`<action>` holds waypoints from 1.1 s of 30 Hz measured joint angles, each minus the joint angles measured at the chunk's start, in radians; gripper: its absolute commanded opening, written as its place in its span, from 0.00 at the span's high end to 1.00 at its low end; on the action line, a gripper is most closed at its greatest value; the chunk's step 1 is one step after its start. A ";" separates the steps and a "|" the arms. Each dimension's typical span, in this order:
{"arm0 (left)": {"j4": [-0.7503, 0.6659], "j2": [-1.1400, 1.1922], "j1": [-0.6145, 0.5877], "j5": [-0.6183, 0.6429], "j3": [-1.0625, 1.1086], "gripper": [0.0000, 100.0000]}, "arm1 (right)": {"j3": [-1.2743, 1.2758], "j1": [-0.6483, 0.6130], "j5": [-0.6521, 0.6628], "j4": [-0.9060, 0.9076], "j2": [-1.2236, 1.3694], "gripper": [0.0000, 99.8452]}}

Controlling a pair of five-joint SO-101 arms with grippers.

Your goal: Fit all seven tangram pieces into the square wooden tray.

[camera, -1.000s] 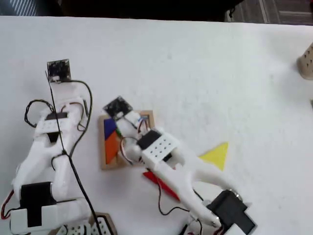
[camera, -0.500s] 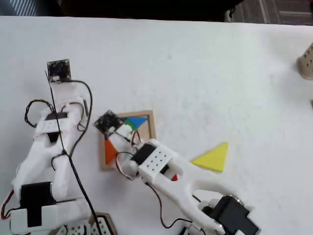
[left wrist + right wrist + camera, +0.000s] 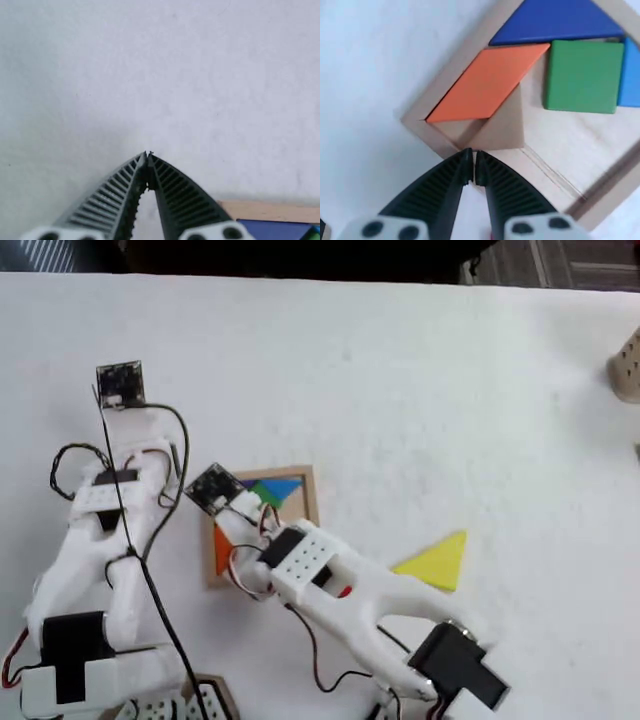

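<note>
no readable text or markings

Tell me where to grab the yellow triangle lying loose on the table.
Probably from straight above: the yellow triangle lies flat on the table, free on all sides, so no side approach gets under it. Straddle its narrow corner pointing toward the tray, where the two edges are closest.

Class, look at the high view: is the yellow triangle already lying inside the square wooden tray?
No. The yellow triangle lies flat on the white table, apart from the square wooden tray.
</note>
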 measured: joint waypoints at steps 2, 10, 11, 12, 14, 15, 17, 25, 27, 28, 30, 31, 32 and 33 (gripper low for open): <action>0.000 0.000 0.000 0.000 0.000 0.98 | 0.000 0.005 0.000 -0.018 0.000 0.98; 0.000 0.000 0.000 0.000 0.000 0.98 | 0.000 0.052 0.052 -0.081 0.000 0.98; 0.000 0.000 0.000 0.000 0.000 0.98 | 0.000 0.058 0.055 -0.081 0.000 0.98; 0.000 0.000 0.000 0.000 0.000 0.98 | 0.000 0.061 0.057 -0.081 0.000 0.98; 0.000 0.000 0.000 0.000 0.000 0.98 | 0.000 0.063 0.057 -0.081 0.000 0.98; 0.000 0.000 0.000 0.000 0.000 0.98 | 0.000 0.066 0.057 -0.074 -0.005 0.98; 0.000 0.000 0.000 0.000 0.000 0.98 | 0.000 0.075 0.058 -0.020 -0.049 0.98; 0.000 0.000 0.000 0.000 0.000 0.98 | 0.068 0.072 0.061 -0.015 -0.127 0.98; 0.000 0.000 0.000 0.000 0.000 0.98 | 0.068 0.072 0.061 -0.044 -0.107 0.98; 0.000 0.000 0.000 0.000 0.000 0.98 | 0.068 0.072 0.061 -0.051 -0.092 0.98; 0.000 0.000 0.000 0.000 0.000 0.98 | 0.060 0.069 0.061 -0.052 -0.068 0.98; 0.000 0.000 0.000 0.000 0.000 0.98 | 0.057 0.069 0.061 -0.054 -0.054 0.98; 0.000 0.000 0.000 0.000 0.000 0.98 | 0.054 0.069 0.061 -0.055 -0.040 0.98; 0.000 0.000 0.000 0.000 0.000 0.98 | 0.049 0.069 0.061 -0.055 -0.028 0.98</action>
